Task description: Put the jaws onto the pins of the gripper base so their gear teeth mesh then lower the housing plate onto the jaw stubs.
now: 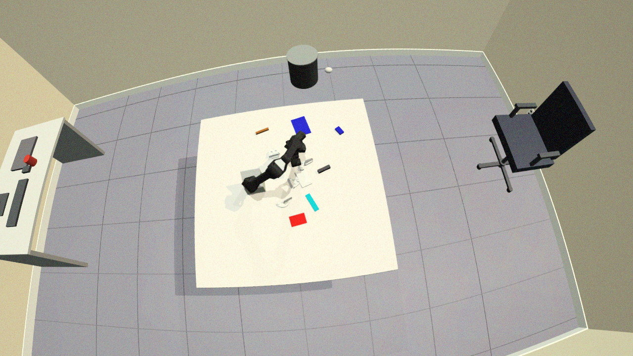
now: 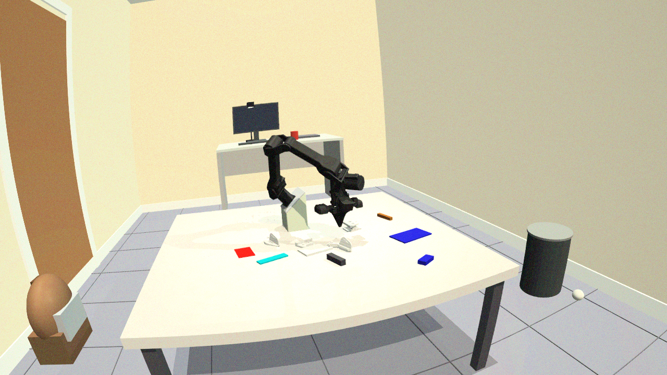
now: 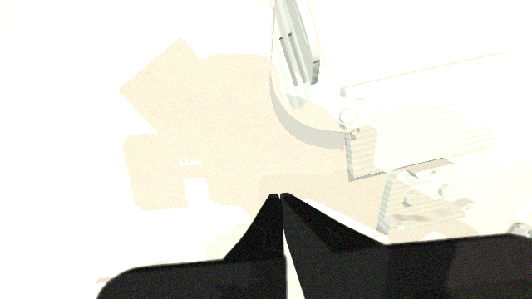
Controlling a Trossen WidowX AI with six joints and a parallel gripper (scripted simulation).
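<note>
My gripper (image 2: 340, 226) (image 3: 278, 202) is shut, its fingertips together with nothing between them, above the table beside the white parts. One white jaw (image 1: 308, 161) (image 2: 345, 244) (image 3: 293, 54) lies close by, its round stub beside the corner of a flat white plate (image 1: 304, 178) (image 2: 313, 251) (image 3: 416, 137). The white base (image 1: 293, 181) (image 2: 304, 242) (image 3: 453, 176) with its pins adjoins the plate's other side. The other jaw (image 1: 284, 202) (image 2: 273, 239) lies apart from it. Neither jaw is on the pins. Glare washes out the white parts' edges.
Another white part (image 1: 274, 153) (image 2: 351, 226) lies near the arm. A black block (image 1: 324, 168) (image 2: 335, 259), cyan strip (image 1: 312, 202) (image 2: 272, 258), red square (image 1: 297, 219) (image 2: 244, 252), blue sheet (image 1: 300, 125) (image 2: 410, 235), blue block (image 1: 339, 130) (image 2: 425, 259) and orange bar (image 1: 261, 131) (image 2: 384, 216) surround the work area.
</note>
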